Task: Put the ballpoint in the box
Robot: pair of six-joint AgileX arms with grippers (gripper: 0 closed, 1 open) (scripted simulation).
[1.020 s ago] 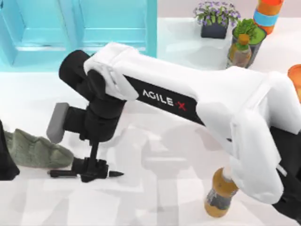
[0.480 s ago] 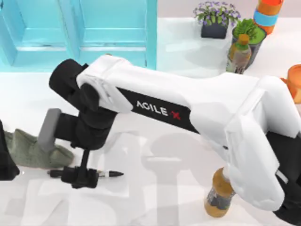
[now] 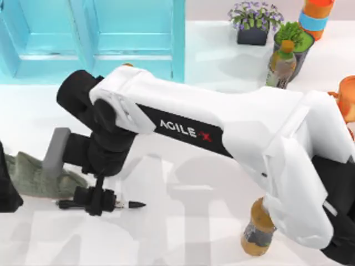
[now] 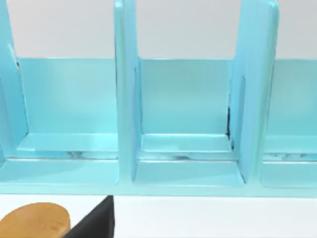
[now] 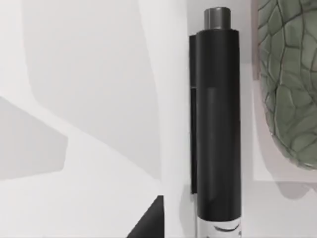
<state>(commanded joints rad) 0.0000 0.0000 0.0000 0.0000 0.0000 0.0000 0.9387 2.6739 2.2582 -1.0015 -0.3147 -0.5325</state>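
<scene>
The ballpoint point(image 3: 132, 205) lies flat on the white table at the front left, its black tip toward the right. In the right wrist view its black end point(image 5: 216, 124) fills the middle, with the white barrel just starting below it. My right gripper point(image 3: 95, 200) reaches across the table and sits low over the pen's middle. One finger point(image 5: 148, 223) shows beside the pen with a gap between them, so the gripper is open. The teal box point(image 3: 94, 39) with upright dividers stands at the back left, and its compartments point(image 4: 188, 144) show in the left wrist view.
A green cracked stone-like lump point(image 3: 33, 174) lies just behind the pen's blunt end. My left arm point(image 3: 5, 188) is parked at the left edge. A brown bottle point(image 3: 258, 230) stands front right. Another bottle point(image 3: 282, 61), potted plants point(image 3: 255, 19) and orange cups point(image 3: 346, 97) stand at the back right.
My right gripper has slid left along the pen, from near its tip toward its middle, staying low over it. The pen has not moved.
</scene>
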